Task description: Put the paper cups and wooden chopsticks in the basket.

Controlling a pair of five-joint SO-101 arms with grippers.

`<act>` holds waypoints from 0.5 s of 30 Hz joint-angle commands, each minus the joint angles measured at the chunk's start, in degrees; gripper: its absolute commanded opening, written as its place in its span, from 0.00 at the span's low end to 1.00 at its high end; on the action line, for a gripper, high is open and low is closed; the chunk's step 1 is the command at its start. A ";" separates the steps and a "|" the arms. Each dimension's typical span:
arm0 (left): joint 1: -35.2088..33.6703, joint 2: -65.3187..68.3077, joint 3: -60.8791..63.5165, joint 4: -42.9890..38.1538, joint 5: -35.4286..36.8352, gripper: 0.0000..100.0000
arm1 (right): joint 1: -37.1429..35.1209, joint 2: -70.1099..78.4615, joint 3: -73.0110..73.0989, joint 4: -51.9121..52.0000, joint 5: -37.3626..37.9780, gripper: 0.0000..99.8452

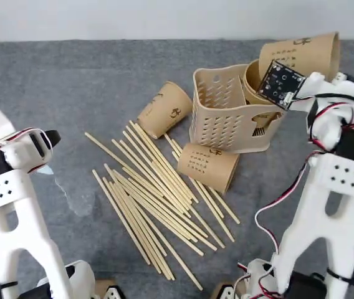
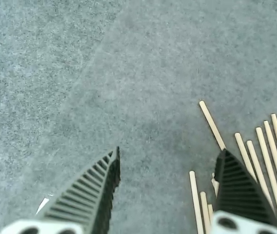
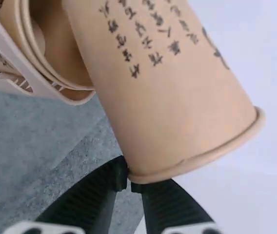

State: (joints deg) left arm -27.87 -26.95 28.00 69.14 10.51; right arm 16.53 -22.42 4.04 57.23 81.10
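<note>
The wooden chopsticks (image 1: 158,199) are spread in a loose heap across the lower centre of the high view, flat on the grey counter (image 1: 102,68). The left hand (image 2: 170,156) is held low at the left edge, just beside the heap's outer sticks, with its fingers wide apart and nothing gripped. One fallen cup (image 1: 208,165) is laid on its side across the upper ends of the sticks, just in front of the basket (image 1: 227,112). A second fallen cup (image 1: 164,109) is laid just left of the basket. The basket is stood upright at upper centre, and a nested cup (image 1: 252,81) is seen inside it at the right. At the upper right a raised cup (image 1: 301,56) is tilted with its base towards the basket. Its rim is pinched between the closed fingers of the right hand (image 3: 129,183).
</note>
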 commanded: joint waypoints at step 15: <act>0.00 -1.32 -0.48 -1.23 -0.09 0.29 | 1.63 1.36 -3.43 -5.93 14.15 0.22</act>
State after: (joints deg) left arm -27.87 -26.95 28.00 69.14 10.51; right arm 17.58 -20.40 4.04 52.57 94.11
